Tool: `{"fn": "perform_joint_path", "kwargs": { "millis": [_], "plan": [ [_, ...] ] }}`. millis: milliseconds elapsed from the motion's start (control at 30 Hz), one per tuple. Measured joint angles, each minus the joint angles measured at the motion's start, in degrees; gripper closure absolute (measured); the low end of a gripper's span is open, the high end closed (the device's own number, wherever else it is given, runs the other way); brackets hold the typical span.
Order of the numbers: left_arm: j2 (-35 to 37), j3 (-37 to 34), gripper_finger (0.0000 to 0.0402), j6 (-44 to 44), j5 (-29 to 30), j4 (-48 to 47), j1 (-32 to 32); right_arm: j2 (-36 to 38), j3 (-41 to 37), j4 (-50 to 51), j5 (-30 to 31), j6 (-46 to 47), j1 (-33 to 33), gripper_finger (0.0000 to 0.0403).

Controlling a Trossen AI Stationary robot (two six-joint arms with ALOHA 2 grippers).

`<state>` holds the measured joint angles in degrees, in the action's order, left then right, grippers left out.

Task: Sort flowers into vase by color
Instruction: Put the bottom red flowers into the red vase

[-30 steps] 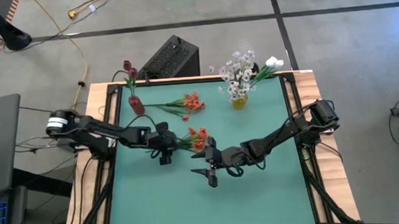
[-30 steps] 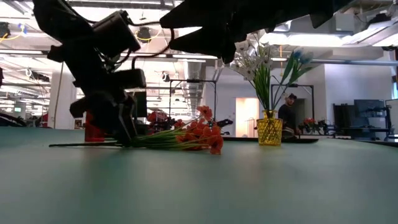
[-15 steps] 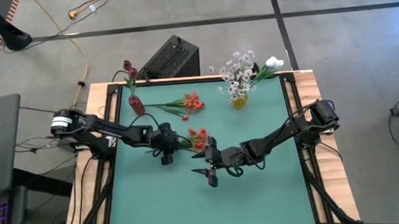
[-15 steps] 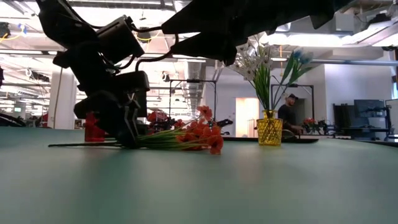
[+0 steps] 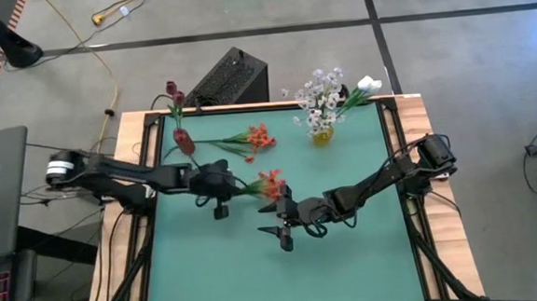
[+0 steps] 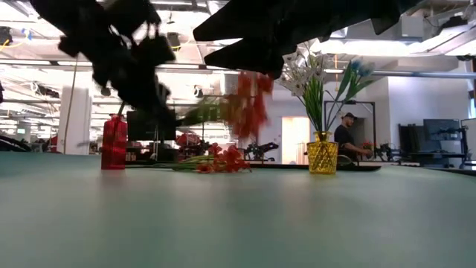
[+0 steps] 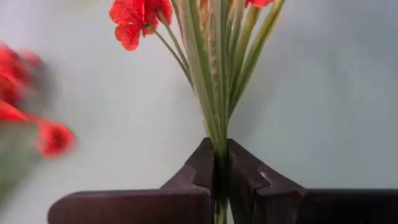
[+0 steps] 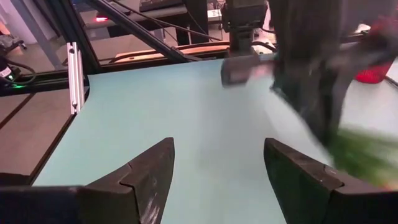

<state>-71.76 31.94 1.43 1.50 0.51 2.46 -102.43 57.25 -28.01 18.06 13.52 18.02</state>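
though off the table (image 5: 350, 258), red-orange flower (image 5: 269, 183) stems pinched inside closed left gripper (image 5: 219, 193)

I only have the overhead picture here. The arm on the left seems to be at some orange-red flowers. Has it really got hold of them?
Observer: Yes. Its wrist view shows the left end effector shut on the red-orange flowers, gripping their green stems.
Visitor: Are they off the table?
Observer: Yes. In the low view they hang clear above the table, though that picture is blurred there.
Visitor: And the other arm?
Observer: Its wrist view shows the right end effector open, with nothing between its fingers.
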Motion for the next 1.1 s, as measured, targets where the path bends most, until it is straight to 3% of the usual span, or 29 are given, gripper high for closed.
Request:
{"fn": "perform_joint_path", "kwargs": {
  "millis": [400,600,767,967,1100],
  "plan": [
    [28.9,-0.3,0.0400,6.3,10.5,1.7,0.0,0.0,0.0,0.1,0.0,0.1,-0.1,0.0128],
    [39.3,-0.3,0.0401,11.9,19.0,6.5,0.0,0.0,0.0,0.1,0.0,0.1,-0.1,0.0128],
    [46.2,-0.6,0.0401,14.7,21.4,10.7,1.6,0.0,0.0,0.1,0.0,0.1,-0.1,0.0128],
    [53.4,-9.1,0.0401,18.0,27.5,25.9,6.5,0.0,0.0,0.1,0.0,0.0,-0.1,0.0128],
    [56.5,-15.9,0.0401,21.3,27.8,39.0,9.8,0.0,0.0,0.1,0.0,0.0,-0.1,0.0128]
  ]
}}
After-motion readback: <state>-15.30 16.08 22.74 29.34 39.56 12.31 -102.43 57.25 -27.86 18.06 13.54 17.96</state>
